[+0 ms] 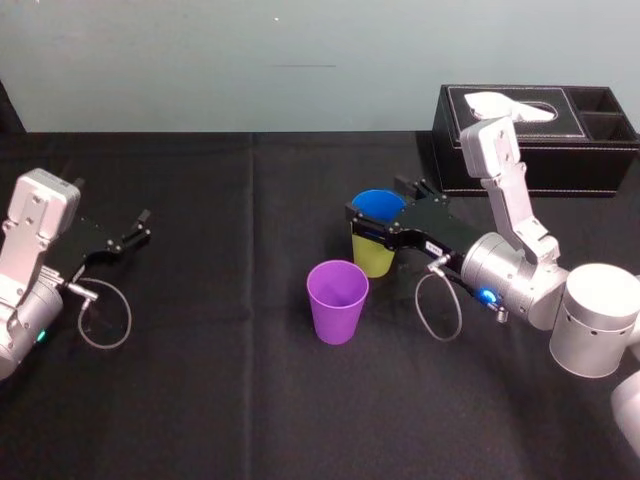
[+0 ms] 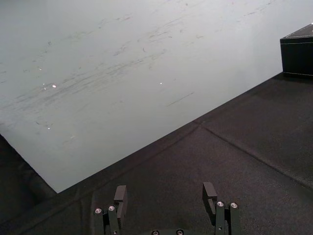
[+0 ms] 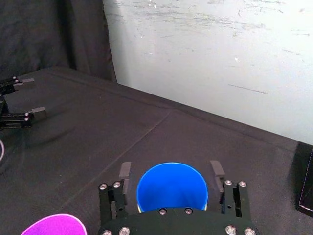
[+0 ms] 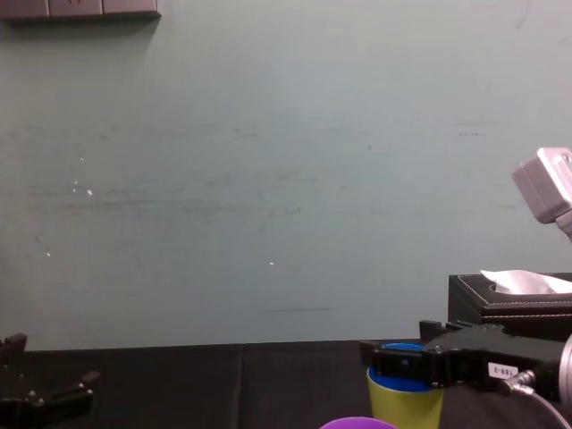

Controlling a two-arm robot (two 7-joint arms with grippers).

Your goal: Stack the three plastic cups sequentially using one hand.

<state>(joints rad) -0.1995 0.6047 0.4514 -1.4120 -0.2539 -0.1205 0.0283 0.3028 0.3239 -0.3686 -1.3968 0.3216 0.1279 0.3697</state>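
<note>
The blue cup [image 1: 378, 204], nested in the yellow-green cup [image 1: 373, 258], is being flanked by the spread right end effector [image 3: 169, 172]; purple cup [image 1: 337, 300] nearby, leftward

Bare cloth [image 1: 220, 300] left of purple cup [image 1: 337, 300]

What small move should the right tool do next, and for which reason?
Probably draw the right tool back to the right, clear of the blue cup. That cup already sits inside the yellow-green cup, and the open fingers flank it with small gaps. The purple cup stands alone, not yet stacked. The left tool rests parked at the left, open.
</note>
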